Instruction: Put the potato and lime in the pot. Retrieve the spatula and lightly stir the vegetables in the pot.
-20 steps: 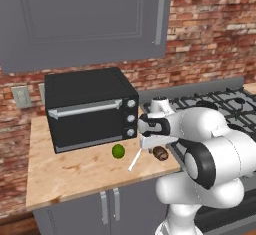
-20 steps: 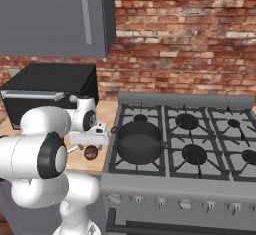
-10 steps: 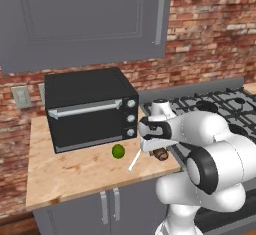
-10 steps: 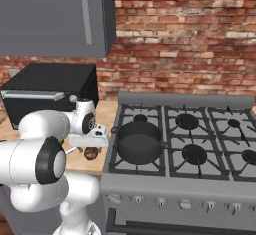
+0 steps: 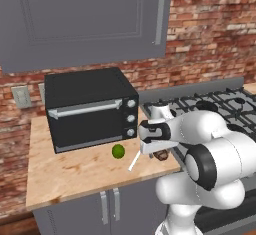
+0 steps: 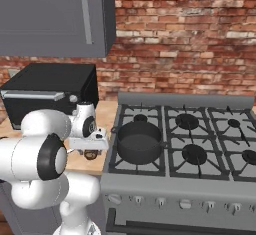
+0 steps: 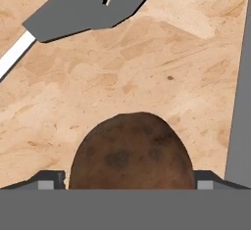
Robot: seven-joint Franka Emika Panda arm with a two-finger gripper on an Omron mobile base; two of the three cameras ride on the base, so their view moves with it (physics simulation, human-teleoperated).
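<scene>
Straddling the small mottled brown potato (image 7: 131,151) on the pale wooden surface (image 7: 196,53), the wide-open gripper (image 7: 131,182) hangs low, the grey slotted metal spatula (image 7: 83,4) lying just beyond it.

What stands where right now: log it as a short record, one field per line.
potato: on the wooden counter, between the open fingertips
gripper: open, low over the potato, nothing held
lime: on the counter in front of the toaster oven
spatula: flat on the counter beyond the potato
pot: on the stove's front left burner, looks empty
</scene>
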